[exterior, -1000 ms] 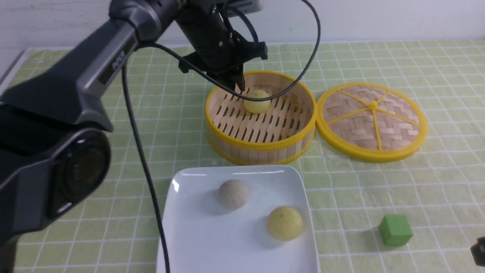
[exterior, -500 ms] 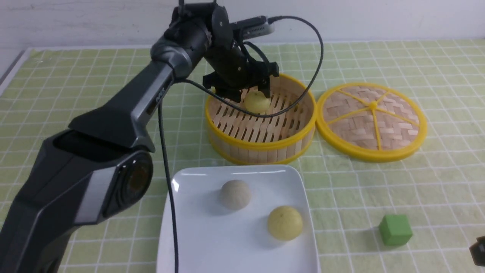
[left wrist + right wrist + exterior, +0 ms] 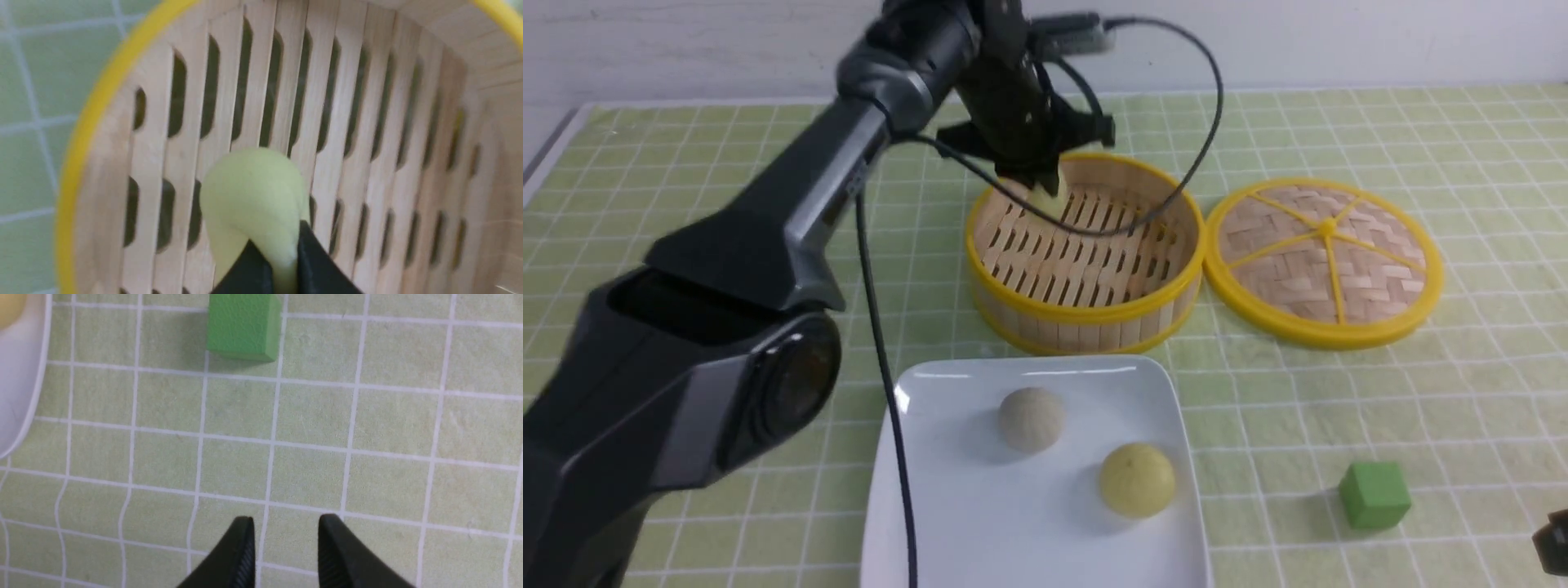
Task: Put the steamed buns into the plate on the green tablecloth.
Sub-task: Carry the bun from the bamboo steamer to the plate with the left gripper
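Observation:
My left gripper (image 3: 1039, 186) is shut on a pale yellow steamed bun (image 3: 1046, 199) and holds it above the slatted floor of the bamboo steamer basket (image 3: 1086, 318). In the left wrist view the squeezed bun (image 3: 253, 196) sits between the black fingertips (image 3: 314, 257). The white square plate (image 3: 947, 506) lies on the green tablecloth (image 3: 1339, 408) near the front; a whitish-grey bun (image 3: 1031, 418) and a pale yellow bun (image 3: 1137, 479) rest in it. My right gripper (image 3: 286, 539) is slightly open and empty above bare cloth at the front right.
The steamer's woven lid (image 3: 1327, 257) lies flat to the right of the basket. A green cube (image 3: 1374, 494) sits on the cloth right of the plate; it also shows in the right wrist view (image 3: 244, 326), ahead of my right gripper.
My left gripper came down on the bun in the basket, shut on it and lifted it up toward the basket's back left. The right arm has not moved.

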Controlling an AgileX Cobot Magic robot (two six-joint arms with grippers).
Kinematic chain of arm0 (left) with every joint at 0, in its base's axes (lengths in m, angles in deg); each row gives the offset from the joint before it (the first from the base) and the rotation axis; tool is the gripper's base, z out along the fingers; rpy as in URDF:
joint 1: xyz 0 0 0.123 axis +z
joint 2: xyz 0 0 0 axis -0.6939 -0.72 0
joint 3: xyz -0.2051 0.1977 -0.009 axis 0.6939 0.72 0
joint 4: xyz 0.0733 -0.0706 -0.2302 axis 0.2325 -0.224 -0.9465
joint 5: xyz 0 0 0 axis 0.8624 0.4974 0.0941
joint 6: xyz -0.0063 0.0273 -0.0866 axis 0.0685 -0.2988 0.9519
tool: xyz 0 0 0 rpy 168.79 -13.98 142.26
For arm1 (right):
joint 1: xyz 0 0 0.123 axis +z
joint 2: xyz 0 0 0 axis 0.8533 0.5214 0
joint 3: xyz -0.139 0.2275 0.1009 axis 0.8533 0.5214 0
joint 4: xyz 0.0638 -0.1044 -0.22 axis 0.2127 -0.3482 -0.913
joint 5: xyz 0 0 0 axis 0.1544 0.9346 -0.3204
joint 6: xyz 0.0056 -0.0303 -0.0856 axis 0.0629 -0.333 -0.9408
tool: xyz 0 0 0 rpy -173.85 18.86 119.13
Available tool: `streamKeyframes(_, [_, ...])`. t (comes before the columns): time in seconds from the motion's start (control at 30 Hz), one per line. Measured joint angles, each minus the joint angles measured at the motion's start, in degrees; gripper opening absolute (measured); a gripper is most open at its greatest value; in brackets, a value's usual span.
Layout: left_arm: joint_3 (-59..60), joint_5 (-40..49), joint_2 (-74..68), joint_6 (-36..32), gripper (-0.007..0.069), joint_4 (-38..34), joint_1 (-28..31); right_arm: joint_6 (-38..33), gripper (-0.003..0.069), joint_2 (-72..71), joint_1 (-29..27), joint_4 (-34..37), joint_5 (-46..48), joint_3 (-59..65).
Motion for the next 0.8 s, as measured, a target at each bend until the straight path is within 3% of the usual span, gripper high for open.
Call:
streamKeyframes(0.1, [0.7,0.0,10.4,-2.3,0.0023,0.3,0.0,0.0,0.0239,0.0,0.0,0.1,0.1,0.0])
streamKeyframes(0.27, [18.5,-0.2,29.9,-5.2,0.0023,-0.5,0.0,0.0,0.0239,0.0,0.0,0.0,0.2,0.0])
streamKeyframes(0.47, [63.7,-1.3,47.7,-5.6,0.0023,-3.8,0.0,-1.1,0.0239,0.0,0.0,0.3,0.0,0.0])
streamKeyframes(0.6, [83.6,-12.6,49.5,-6.2,0.0029,-8.4,0.0,-1.3,0.0239,0.0,0.0,0.5,-0.1,0.0])
streamKeyframes(0.7, [89.8,-20.1,49.4,-6.3,0.004,-9.1,0.0,-1.4,0.0218,-0.3,0.0,0.5,-0.3,0.0])
streamKeyframes(0.8, [93.2,-26.9,48.4,-6.4,0.0095,-9.4,0.0,-1.5,0.0099,-4.2,0.0,0.5,-1.8,0.0])
